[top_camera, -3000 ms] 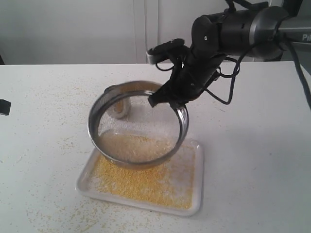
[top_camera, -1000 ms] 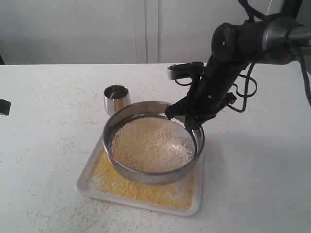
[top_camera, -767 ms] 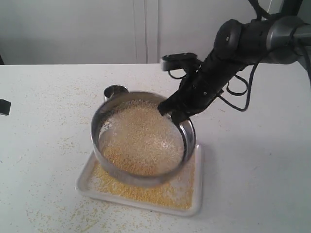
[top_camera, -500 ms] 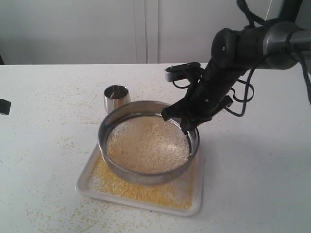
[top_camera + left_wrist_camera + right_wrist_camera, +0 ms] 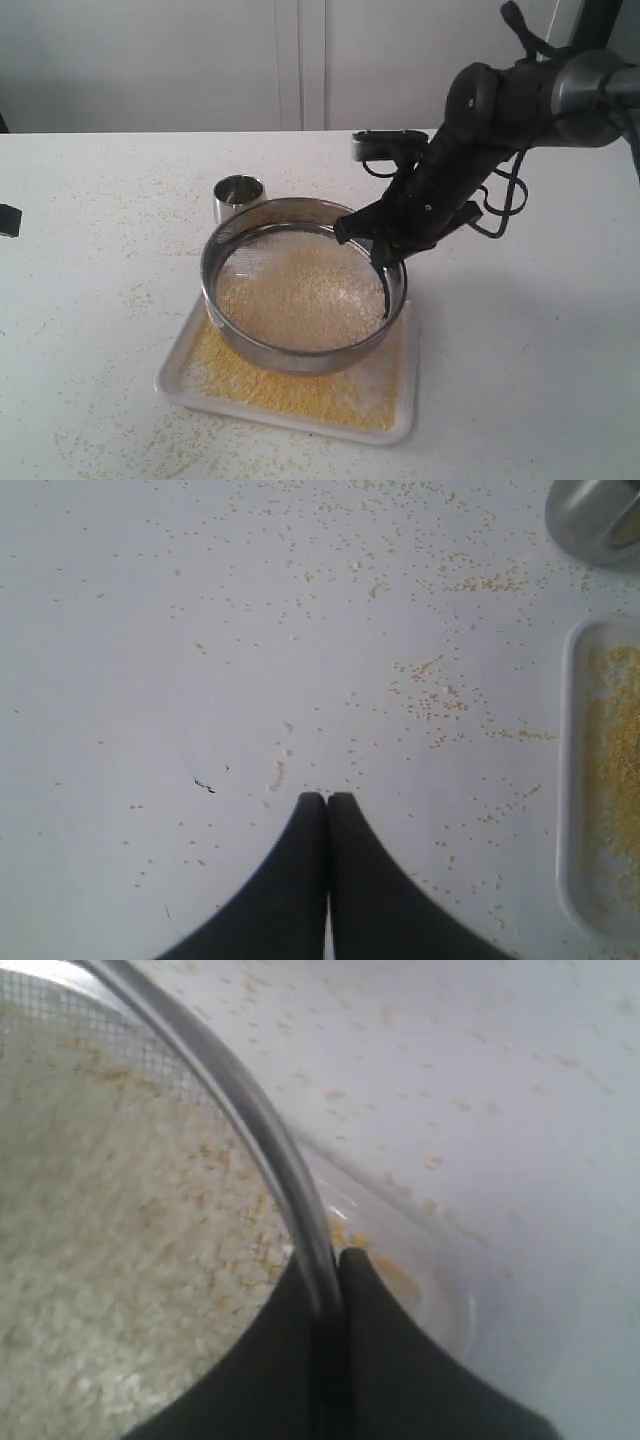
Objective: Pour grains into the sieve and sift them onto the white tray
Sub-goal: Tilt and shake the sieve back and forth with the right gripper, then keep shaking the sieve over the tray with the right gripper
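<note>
Right, the right tool (image 5: 380, 252) is clamped onto the rim of the sieve (image 5: 300, 362) on its right-hand far side. One finger sits inside the ring and one outside, the two pinched almost together with only the thin steel wall between them. The right wrist view shows that grip up close, the dark fingers closing over the curved rim with the mesh beside them.

The sieve hangs over the white tray (image 5: 400, 432), covering most of it and sitting close to level. Whether its underside touches the tray, I cannot tell. Inside the ring, a pale beige layer of the grains (image 5: 300, 295) spreads across the mesh. Below it, a bed of yellow granules shows on the strip of tray nearest the camera.

Just beyond the sieve's left far edge stands a small steel cup (image 5: 238, 196), upright on the desk (image 5: 90, 300) and near the ring but not touching it. Stray granules (image 5: 150, 190) speckle the desk all around.

Over on the other side, the left tool (image 5: 326, 798) is fully closed, fingertips pressed together with nothing between them. It hangs above bare, grain-dusted desk, and its wrist view catches the tray's edge and the cup off to one side.
</note>
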`<state>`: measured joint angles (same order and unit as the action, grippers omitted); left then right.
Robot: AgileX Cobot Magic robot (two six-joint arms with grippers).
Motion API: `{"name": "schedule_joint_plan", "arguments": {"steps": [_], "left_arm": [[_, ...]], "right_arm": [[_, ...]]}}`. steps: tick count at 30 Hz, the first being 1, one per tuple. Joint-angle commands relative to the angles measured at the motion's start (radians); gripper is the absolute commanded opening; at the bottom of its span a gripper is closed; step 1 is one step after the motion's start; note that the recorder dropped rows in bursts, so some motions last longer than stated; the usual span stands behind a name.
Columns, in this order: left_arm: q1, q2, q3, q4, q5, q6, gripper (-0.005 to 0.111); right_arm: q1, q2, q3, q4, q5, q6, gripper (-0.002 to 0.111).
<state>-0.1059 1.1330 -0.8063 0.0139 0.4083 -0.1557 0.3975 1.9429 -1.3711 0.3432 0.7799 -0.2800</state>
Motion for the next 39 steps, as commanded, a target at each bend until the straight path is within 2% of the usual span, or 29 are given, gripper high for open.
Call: {"name": "schedule_joint_plan", "arguments": {"steps": [1, 2, 3, 4, 5, 6, 7, 8, 9, 10, 11, 12, 14, 15, 16, 19, 20, 21, 23, 24, 25, 28, 29, 30, 33, 34, 37, 38, 39], "left_arm": [[0.004, -0.007, 0.008, -0.005, 0.003, 0.000, 0.000], [0.004, -0.007, 0.008, -0.005, 0.003, 0.000, 0.000], [0.004, -0.007, 0.008, -0.005, 0.003, 0.000, 0.000], [0.004, -0.007, 0.008, -0.005, 0.003, 0.000, 0.000], [0.004, -0.007, 0.008, -0.005, 0.003, 0.000, 0.000], [0.004, -0.007, 0.008, -0.005, 0.003, 0.000, 0.000], [0.004, -0.007, 0.008, -0.005, 0.003, 0.000, 0.000], [0.004, -0.007, 0.008, -0.005, 0.003, 0.000, 0.000], [0.004, -0.007, 0.008, -0.005, 0.003, 0.000, 0.000], [0.004, -0.007, 0.008, -0.005, 0.003, 0.000, 0.000], [0.004, -0.007, 0.008, -0.005, 0.003, 0.000, 0.000], [0.004, -0.007, 0.008, -0.005, 0.003, 0.000, 0.000], [0.004, -0.007, 0.008, -0.005, 0.003, 0.000, 0.000], [0.004, -0.007, 0.008, -0.005, 0.003, 0.000, 0.000], [0.004, -0.007, 0.008, -0.005, 0.003, 0.000, 0.000], [0.004, -0.007, 0.008, -0.005, 0.003, 0.000, 0.000], [0.004, -0.007, 0.008, -0.005, 0.003, 0.000, 0.000], [0.004, -0.007, 0.008, -0.005, 0.003, 0.000, 0.000], [0.004, -0.007, 0.008, -0.005, 0.003, 0.000, 0.000], [0.004, -0.007, 0.008, -0.005, 0.003, 0.000, 0.000], [0.004, -0.007, 0.008, -0.005, 0.003, 0.000, 0.000], [0.004, -0.007, 0.008, -0.005, 0.003, 0.000, 0.000], [0.004, -0.007, 0.008, -0.005, 0.003, 0.000, 0.000], [0.004, -0.007, 0.008, -0.005, 0.003, 0.000, 0.000], [0.004, -0.007, 0.008, -0.005, 0.003, 0.000, 0.000], [0.004, -0.007, 0.008, -0.005, 0.003, 0.000, 0.000], [0.004, -0.007, 0.008, -0.005, 0.003, 0.000, 0.000], [0.004, -0.007, 0.008, -0.005, 0.003, 0.000, 0.000], [0.004, -0.007, 0.008, -0.005, 0.003, 0.000, 0.000]], "right_arm": [[0.002, -0.035, -0.011, -0.182, -0.032, 0.370, 0.000], [0.003, -0.035, -0.011, -0.162, -0.036, 0.381, 0.000], [0.037, -0.035, -0.013, -0.028, 0.026, 0.002, 0.000], [0.046, -0.035, -0.014, -0.007, 0.099, -0.202, 0.000], [0.049, -0.040, -0.012, -0.105, 0.113, -0.274, 0.000], [0.035, -0.040, -0.012, -0.168, 0.047, -0.027, 0.000], [0.011, -0.042, -0.012, -0.209, -0.034, 0.398, 0.000], [0.012, -0.042, -0.012, -0.157, -0.047, 0.361, 0.000], [0.045, -0.042, -0.014, 0.026, 0.006, -0.036, 0.000], [0.056, -0.045, -0.017, 0.090, 0.083, -0.302, 0.000], [0.059, -0.047, -0.017, 0.084, 0.130, -0.437, 0.000], [0.057, -0.049, -0.014, 0.023, 0.093, -0.304, 0.000], [0.025, -0.049, -0.013, -0.119, -0.065, 0.252, 0.000], [0.020, -0.047, -0.013, -0.132, -0.081, 0.364, 0.000], [0.025, -0.047, -0.013, -0.104, -0.082, 0.308, 0.000], [0.065, -0.047, -0.017, 0.070, 0.093, -0.338, 0.000], [0.067, -0.047, -0.017, 0.040, 0.107, -0.335, 0.000], [0.058, -0.047, -0.015, -0.039, 0.050, -0.196, 0.000], [0.032, -0.047, -0.013, -0.199, -0.043, 0.248, 0.000], [0.027, -0.047, -0.013, -0.209, -0.058, 0.376, 0.000], [0.027, -0.047, -0.013, -0.182, -0.063, 0.339, 0.000], [0.068, -0.047, -0.015, -0.006, 0.098, -0.277, 0.000], [0.070, -0.051, -0.015, -0.027, 0.144, -0.392, 0.000], [0.067, -0.051, -0.015, -0.104, 0.106, -0.303, 0.000], [0.039, -0.051, -0.013, -0.270, -0.056, 0.398, 0.000], [0.041, -0.048, -0.013, -0.231, -0.066, 0.355, 0.000], [0.082, -0.046, -0.013, -0.031, 0.056, -0.232, 0.000], [0.085, -0.046, -0.013, -0.041, 0.090, -0.316, 0.000], [0.079, -0.046, -0.013, -0.092, 0.064, -0.226, 0.000]]}}
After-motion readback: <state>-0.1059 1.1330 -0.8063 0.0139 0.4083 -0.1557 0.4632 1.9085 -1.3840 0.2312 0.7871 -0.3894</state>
